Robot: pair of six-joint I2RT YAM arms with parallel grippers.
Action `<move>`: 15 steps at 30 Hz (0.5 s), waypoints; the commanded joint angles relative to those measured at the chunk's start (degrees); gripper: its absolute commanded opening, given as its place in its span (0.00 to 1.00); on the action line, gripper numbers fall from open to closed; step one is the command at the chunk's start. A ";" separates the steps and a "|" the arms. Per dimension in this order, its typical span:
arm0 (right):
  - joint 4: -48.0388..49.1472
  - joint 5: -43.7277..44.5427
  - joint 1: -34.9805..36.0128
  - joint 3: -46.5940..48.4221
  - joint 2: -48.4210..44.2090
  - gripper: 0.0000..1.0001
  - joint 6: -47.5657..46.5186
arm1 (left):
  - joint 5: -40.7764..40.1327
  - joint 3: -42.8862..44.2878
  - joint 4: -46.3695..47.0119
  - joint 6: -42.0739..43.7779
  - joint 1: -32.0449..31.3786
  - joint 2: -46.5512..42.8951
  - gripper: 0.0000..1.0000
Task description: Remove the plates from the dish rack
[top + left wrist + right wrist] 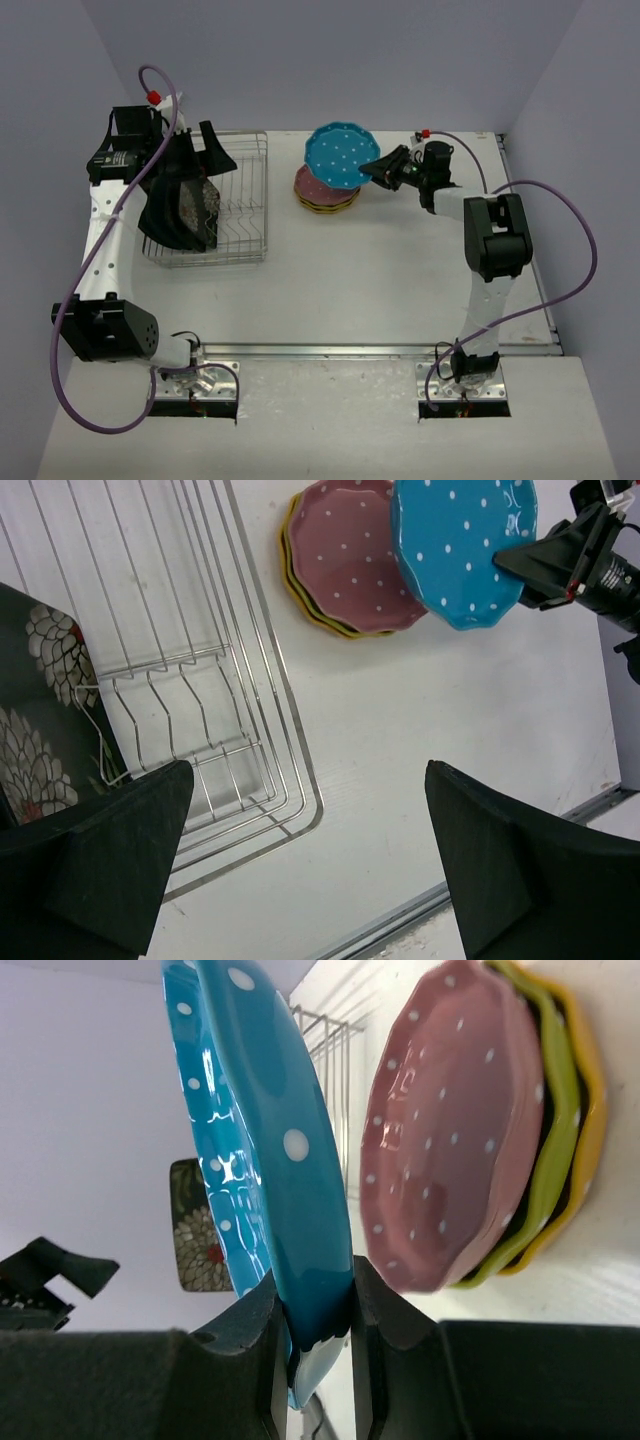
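Right claw (pixel 318 1300) clamps a blue dotted plate (pixel 338 155) by its rim above stacked plates (pixel 325 195) right of the dish rack (pixel 245 200); left claw (pixel 310 860), jaws wide apart, hangs over the rack beside a black flowered plate (pixel 40 720).

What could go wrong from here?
1. The right end effector pinches the blue plate only at its rim, on edge: it may pivot or slip.
2. It hangs right by the stack: a rough set-down could chip plates or shove the stack.
3. The open left end effector hovers close to the black plate in the rack: a bump could tip it.
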 commanded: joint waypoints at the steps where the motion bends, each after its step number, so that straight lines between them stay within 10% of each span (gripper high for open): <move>1: 0.48 -0.23 1.01 10.05 2.51 0.00 -5.55 | -2.04 0.01 2.13 0.30 0.31 -2.38 0.99; 15: -6.87 1.58 1.75 13.13 8.93 0.00 -9.88 | -3.41 -2.76 2.74 1.23 0.31 -3.38 0.99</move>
